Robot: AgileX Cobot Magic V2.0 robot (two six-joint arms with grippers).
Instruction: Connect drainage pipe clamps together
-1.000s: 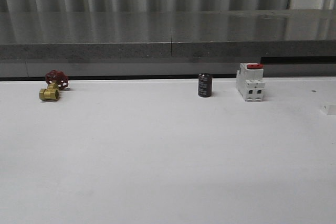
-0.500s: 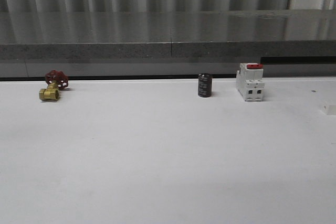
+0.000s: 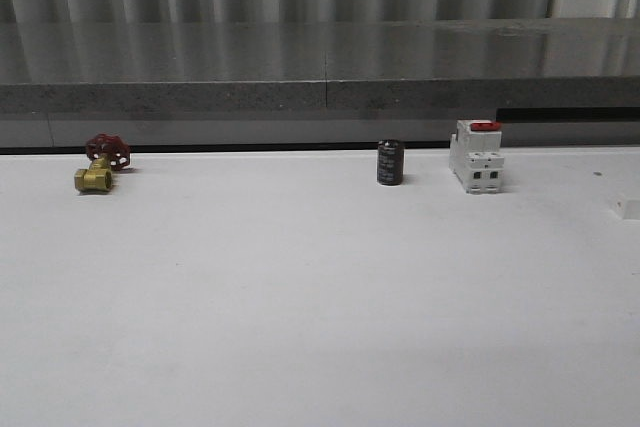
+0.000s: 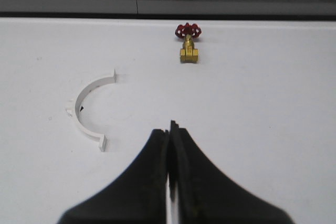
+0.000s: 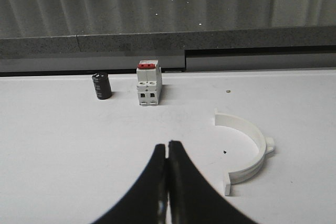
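One white half-ring drainage pipe clamp (image 4: 76, 114) lies flat on the white table in the left wrist view, its open side facing my left gripper (image 4: 170, 128). That gripper hangs beside it, apart from it, shut and empty. The second clamp half (image 5: 259, 150) lies flat in the right wrist view, with a small lug on its outer curve. My right gripper (image 5: 167, 145) is beside it, apart from it, shut with nothing in it. The two halves lie far apart.
A brass valve with a red handwheel (image 3: 103, 164) stands at the back left. A black cylinder (image 3: 390, 162) and a white switch with a red top (image 3: 476, 157) stand at the back right. A small white piece (image 3: 630, 210) shows at the right edge. A grey ledge (image 3: 320, 97) runs behind the table.
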